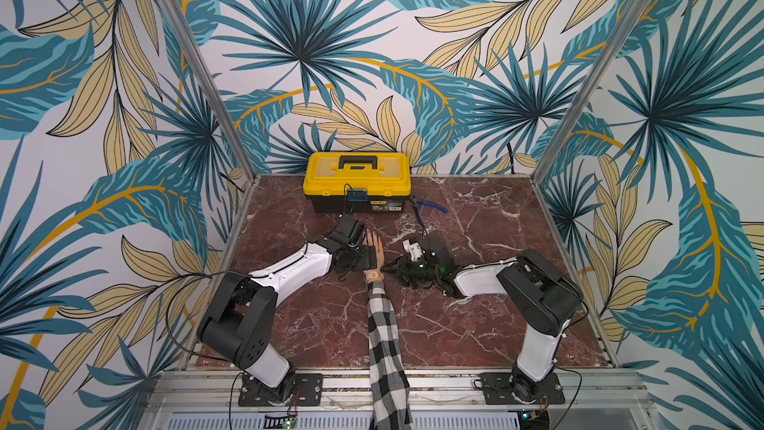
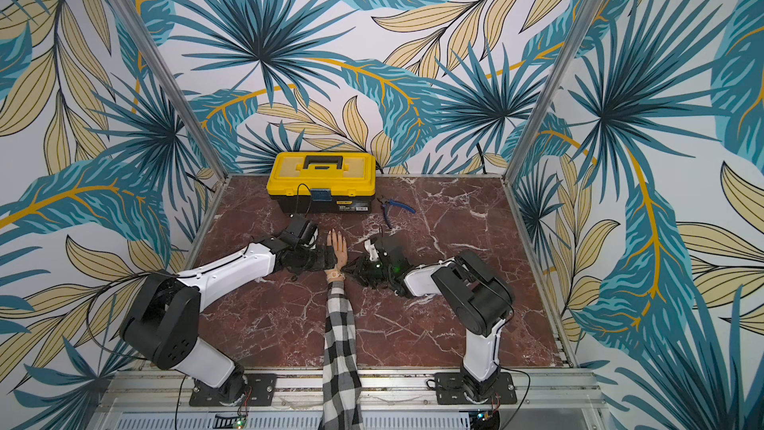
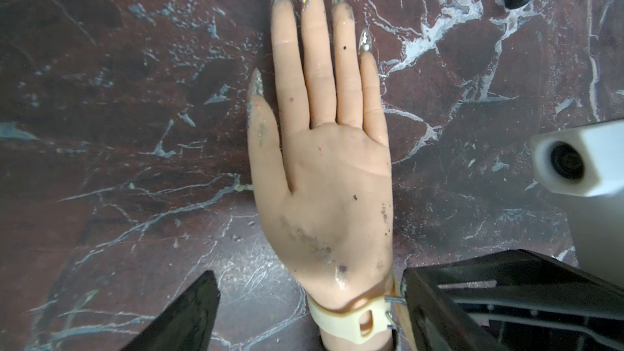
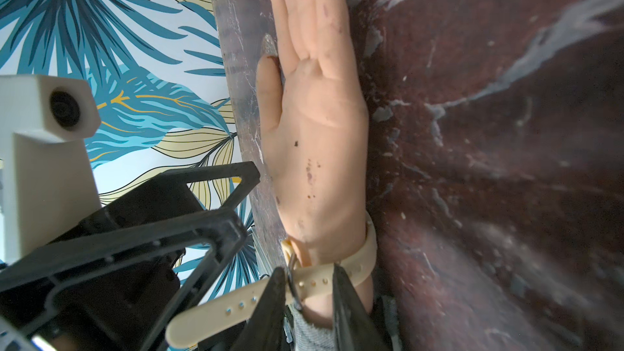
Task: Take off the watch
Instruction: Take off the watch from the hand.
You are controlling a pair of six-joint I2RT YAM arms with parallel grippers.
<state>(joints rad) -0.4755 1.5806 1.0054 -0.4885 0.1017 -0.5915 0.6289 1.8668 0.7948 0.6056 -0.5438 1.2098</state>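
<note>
At table centre the watch rings the mannequin wrist, strap lying nine-to-three. Right gripper, nearer at three o'clock, straddles the buckle, jaws slightly apart; left gripper gapes above the palm.

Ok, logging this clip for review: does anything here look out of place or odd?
On the watch, the strap end sticks out loose past the buckle, by the right tool. Dark smudges mark the mannequin hand. Blue-handled pliers lie outside the closed toolbox.

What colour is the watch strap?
The watch strap is pale cream-beige; the right wrist view shows it best.
</note>
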